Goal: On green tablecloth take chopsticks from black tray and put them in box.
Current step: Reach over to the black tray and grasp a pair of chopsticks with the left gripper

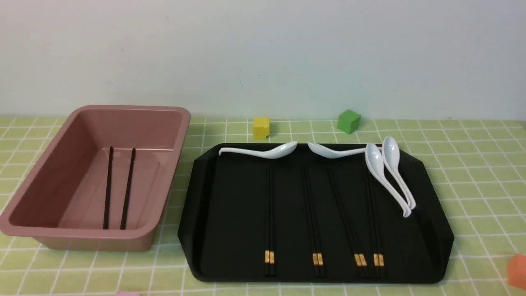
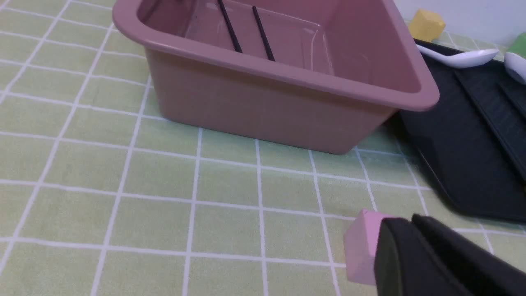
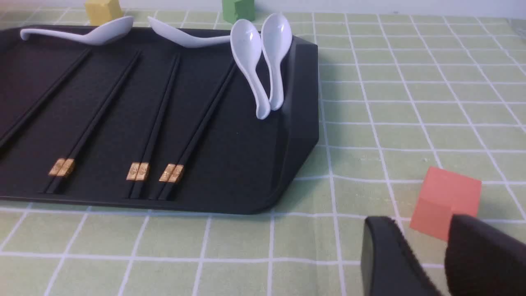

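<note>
The box stands at the left on the green tablecloth, with two chopsticks lying side by side on its floor. To its right the black tray holds several more pairs of chopsticks, gold bands toward me. Neither gripper shows in the front view. In the left wrist view my left gripper is shut on nothing, low over the cloth short of the box. In the right wrist view my right gripper is open and empty, beyond the tray's near right corner.
Several white spoons lie along the tray's far edge. A yellow cube and a green cube sit behind the tray. A pink cube lies beside the left fingers, and an orange cube is just past the right fingers.
</note>
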You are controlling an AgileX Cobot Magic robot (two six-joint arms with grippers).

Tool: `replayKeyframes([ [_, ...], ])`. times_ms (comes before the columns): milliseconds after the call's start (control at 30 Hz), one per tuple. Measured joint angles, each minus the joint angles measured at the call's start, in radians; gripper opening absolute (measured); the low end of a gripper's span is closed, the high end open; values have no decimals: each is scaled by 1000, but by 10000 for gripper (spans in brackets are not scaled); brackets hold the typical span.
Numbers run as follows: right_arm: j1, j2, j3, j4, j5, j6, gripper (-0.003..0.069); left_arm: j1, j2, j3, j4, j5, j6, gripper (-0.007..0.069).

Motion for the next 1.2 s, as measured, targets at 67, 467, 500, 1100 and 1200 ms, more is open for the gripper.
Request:
replayKeyframes([
  [67,0,0,0,0,0,0,240,0,0,0,0,0,0,40],
  [467,0,0,0,0,0,0,240,0,0,0,0,0,0,43],
  [500,0,0,0,0,0,0,240,0,0,0,2,0,0,46],
  [1100,0,0,0,-1,0,0,240,0,0,0,-582,-57,-391,68],
  [1200,0,0,0,-1,0,0,240,0,0,0,-733,-66,-451,71],
])
